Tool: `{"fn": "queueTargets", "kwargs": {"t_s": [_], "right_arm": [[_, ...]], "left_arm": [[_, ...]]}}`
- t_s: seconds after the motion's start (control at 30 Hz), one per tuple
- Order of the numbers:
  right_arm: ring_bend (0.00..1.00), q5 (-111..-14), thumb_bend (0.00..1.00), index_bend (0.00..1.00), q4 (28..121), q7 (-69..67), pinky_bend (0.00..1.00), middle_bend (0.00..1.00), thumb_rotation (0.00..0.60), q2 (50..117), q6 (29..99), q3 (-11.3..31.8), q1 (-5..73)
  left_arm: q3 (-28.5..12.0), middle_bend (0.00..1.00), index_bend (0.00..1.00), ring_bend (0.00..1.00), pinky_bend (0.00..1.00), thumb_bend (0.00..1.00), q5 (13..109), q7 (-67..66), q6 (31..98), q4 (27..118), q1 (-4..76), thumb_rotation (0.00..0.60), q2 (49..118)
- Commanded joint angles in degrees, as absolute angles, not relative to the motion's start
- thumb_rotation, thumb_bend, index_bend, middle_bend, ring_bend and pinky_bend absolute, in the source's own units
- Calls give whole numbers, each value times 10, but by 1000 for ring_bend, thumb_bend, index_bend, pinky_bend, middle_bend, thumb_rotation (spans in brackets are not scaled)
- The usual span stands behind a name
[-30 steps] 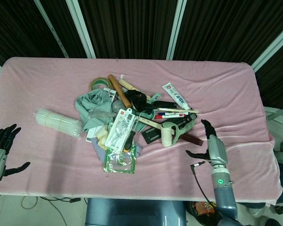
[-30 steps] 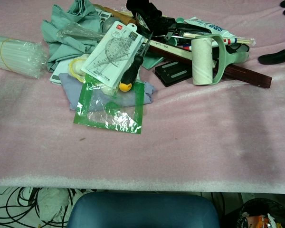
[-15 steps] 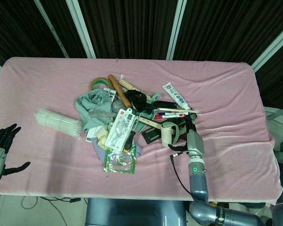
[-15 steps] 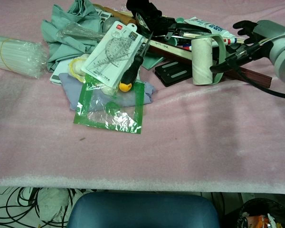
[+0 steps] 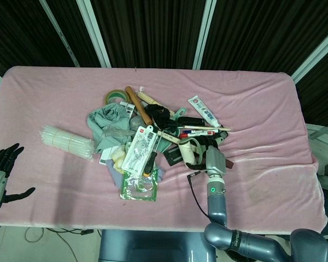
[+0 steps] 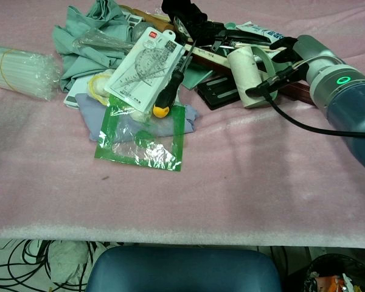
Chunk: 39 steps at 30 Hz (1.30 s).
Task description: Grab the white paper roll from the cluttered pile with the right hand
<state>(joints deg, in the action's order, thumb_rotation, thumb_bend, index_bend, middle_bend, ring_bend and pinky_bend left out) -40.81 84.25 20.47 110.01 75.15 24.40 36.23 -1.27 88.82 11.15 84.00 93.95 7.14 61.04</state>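
The white paper roll (image 6: 244, 75) lies tilted at the right edge of the cluttered pile, inside a mint-green holder (image 6: 267, 57); the head view shows the roll (image 5: 186, 153) too. My right hand (image 6: 284, 61) wraps it from the right, with the thumb across the roll's front and the fingers behind it. In the head view the right hand (image 5: 210, 150) sits right against the roll. Over the table's left front part, my left hand (image 5: 2, 170) hangs with its fingers apart and nothing in it.
The pile holds a yellow-ended screwdriver (image 6: 168, 93), a green plastic packet (image 6: 140, 132), a grey-green cloth (image 6: 88, 33), a black case (image 6: 220, 91) and a dark red bar (image 6: 299, 92). A bundle of straws (image 5: 67, 142) lies left. A white tube (image 5: 203, 112) lies behind.
My right hand swept in from the right across the cloth and closed around the paper roll. The roll shifted left and tilted slightly. The left hand stayed still.
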Motion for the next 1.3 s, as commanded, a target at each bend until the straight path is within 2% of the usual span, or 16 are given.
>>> {"fn": "queueTargets", "kwargs": {"t_s": [0.03, 0.1, 0.17, 0.27, 0.47, 0.67, 0.97, 1.17, 1.3], "right_arm": [[406, -432, 267, 330, 818, 205, 435, 427, 600, 1116, 757, 240, 372], [519, -440, 378, 427, 812, 205, 557, 524, 600, 1119, 758, 237, 371], [588, -448, 458, 495, 808, 205, 626, 587, 600, 1119, 762, 234, 369], [618, -464, 522, 529, 813, 200, 648, 618, 600, 1114, 768, 229, 361], [620, -500, 532, 532, 867, 185, 649, 620, 600, 1084, 789, 237, 345], [619, -528, 533, 532, 980, 171, 649, 620, 600, 1019, 814, 254, 315], [619, -558, 534, 532, 1126, 124, 649, 620, 600, 910, 829, 256, 252], [619, -595, 533, 532, 1201, 84, 649, 620, 600, 839, 831, 236, 208], [619, -647, 533, 532, 1247, 44, 649, 619, 600, 781, 830, 204, 169]], "left_arm": [[-13, 0, 0, 0, 0, 0, 888, 111, 840, 940, 71, 600, 610], [-13, 0, 0, 0, 0, 0, 889, 110, 840, 941, 71, 600, 610], [-12, 0, 0, 0, 0, 0, 889, 110, 841, 941, 71, 600, 610], [-12, 0, 0, 0, 0, 0, 889, 110, 842, 941, 71, 600, 611], [-13, 0, 0, 0, 0, 0, 890, 111, 842, 941, 71, 600, 611], [-12, 0, 0, 0, 0, 0, 892, 109, 845, 941, 70, 600, 612], [-13, 0, 0, 0, 0, 0, 895, 97, 852, 938, 68, 600, 617], [-13, 0, 0, 0, 0, 0, 901, 87, 860, 935, 66, 600, 622], [-12, 0, 0, 0, 0, 0, 905, 83, 865, 931, 64, 600, 625]]}}
